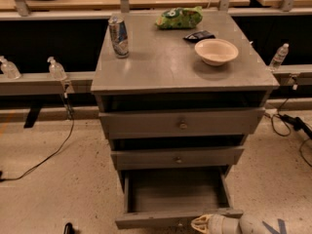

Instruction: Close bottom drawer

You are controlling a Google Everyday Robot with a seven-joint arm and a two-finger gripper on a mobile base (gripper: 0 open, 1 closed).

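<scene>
My one camera looks down from high in front of the grey cabinet [165, 69] — fairly close, facing it squarely — with my gripper [200, 223] at the bottom edge.

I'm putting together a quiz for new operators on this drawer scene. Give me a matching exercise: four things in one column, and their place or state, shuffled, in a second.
Things:
1. bottom drawer
2. can
3. bowl
4. gripper

Places or states:
A. on the cabinet top, toward the picture's right
B. pulled out
C. at the bottom drawer's front panel, by the picture's lower edge
D. on the cabinet top, toward the picture's left rear

Pairs: 1-B, 2-D, 3-A, 4-C.
</scene>
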